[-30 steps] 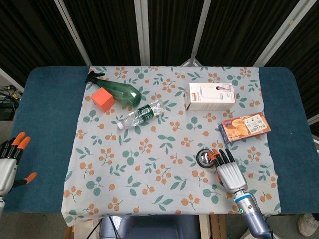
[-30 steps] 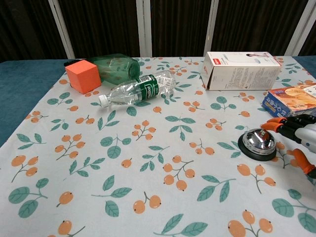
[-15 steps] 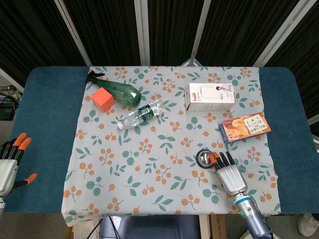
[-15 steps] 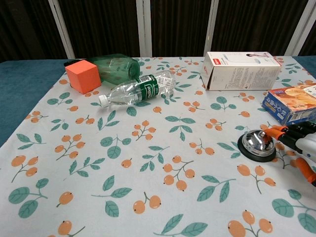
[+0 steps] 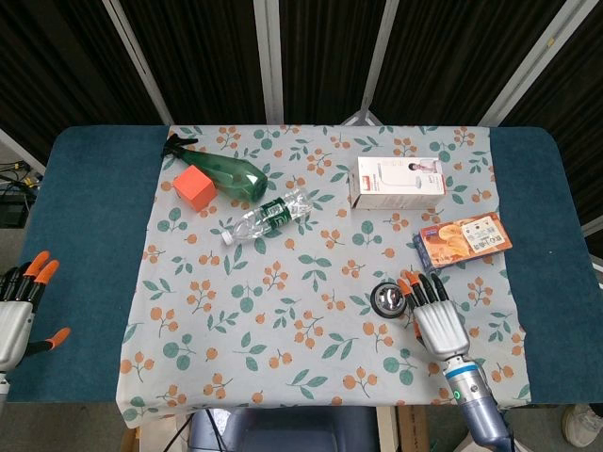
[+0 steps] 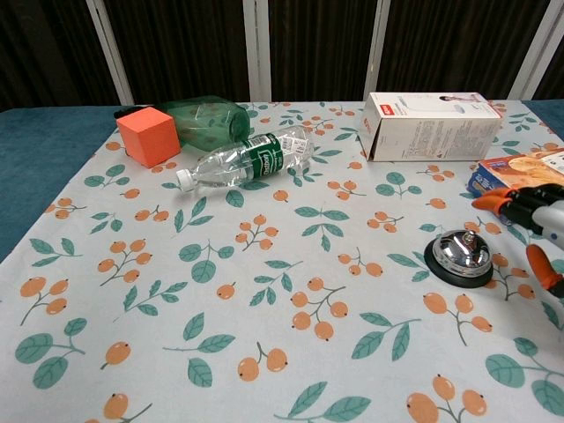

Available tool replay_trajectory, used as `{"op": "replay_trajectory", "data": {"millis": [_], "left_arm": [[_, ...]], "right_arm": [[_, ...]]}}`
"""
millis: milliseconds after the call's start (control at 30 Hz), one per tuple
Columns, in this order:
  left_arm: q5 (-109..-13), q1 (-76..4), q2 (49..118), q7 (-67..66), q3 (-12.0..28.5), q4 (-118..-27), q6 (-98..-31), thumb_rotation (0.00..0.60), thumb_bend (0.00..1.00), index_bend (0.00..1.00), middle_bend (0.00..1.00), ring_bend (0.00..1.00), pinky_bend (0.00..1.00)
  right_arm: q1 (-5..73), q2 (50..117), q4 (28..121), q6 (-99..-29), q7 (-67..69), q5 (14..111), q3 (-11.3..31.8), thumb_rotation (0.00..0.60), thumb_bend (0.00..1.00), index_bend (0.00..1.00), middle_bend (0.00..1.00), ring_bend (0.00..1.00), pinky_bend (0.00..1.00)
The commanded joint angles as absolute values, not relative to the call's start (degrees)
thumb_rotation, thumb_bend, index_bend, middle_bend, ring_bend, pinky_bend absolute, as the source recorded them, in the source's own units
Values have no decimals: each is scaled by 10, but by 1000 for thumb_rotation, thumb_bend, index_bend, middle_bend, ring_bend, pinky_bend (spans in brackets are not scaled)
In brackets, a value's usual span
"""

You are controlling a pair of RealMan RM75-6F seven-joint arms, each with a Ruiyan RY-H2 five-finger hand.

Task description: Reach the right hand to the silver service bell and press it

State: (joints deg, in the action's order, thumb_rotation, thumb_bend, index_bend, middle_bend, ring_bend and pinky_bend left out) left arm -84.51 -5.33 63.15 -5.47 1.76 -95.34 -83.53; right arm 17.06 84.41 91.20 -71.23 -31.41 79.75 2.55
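The silver service bell (image 5: 386,298) on its black base stands on the floral cloth at the front right, also seen as the bell (image 6: 458,256) in the chest view. My right hand (image 5: 435,320) is just to the right of it, palm down, its orange-tipped fingers stretched forward and apart. In the chest view the right hand (image 6: 534,222) hovers at the frame's right edge, its fingertips (image 6: 490,201) above and to the right of the bell's dome, not touching it. My left hand (image 5: 19,306) rests open over the blue table at the far left.
An orange snack box (image 5: 464,239) lies just beyond the right hand. A white carton (image 5: 399,182) sits further back. A clear water bottle (image 5: 267,217), a green spray bottle (image 5: 226,173) and an orange cube (image 5: 195,187) lie at the back left.
My right hand has lifted from beside the bell's base and shifted slightly right; its fingertips now sit higher than the dome. The bell and the left hand have not moved.
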Motion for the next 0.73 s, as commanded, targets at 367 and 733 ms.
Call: {"op": "replay_trajectory", "data": {"millis": [367,733], "left_arm": [[-845,-53,630,-56,17,-955,-836,600,7,0,0,0,0],[-840,-52,628,-54,19,-956,-835,600,7,0,0,0,0]], "right_arm": [[129,742,976,-785,-245,812,36,600,492,0,0,0,0],[68,666,968,-864,-141,860,5,600,489,0,0,0,0]]}}
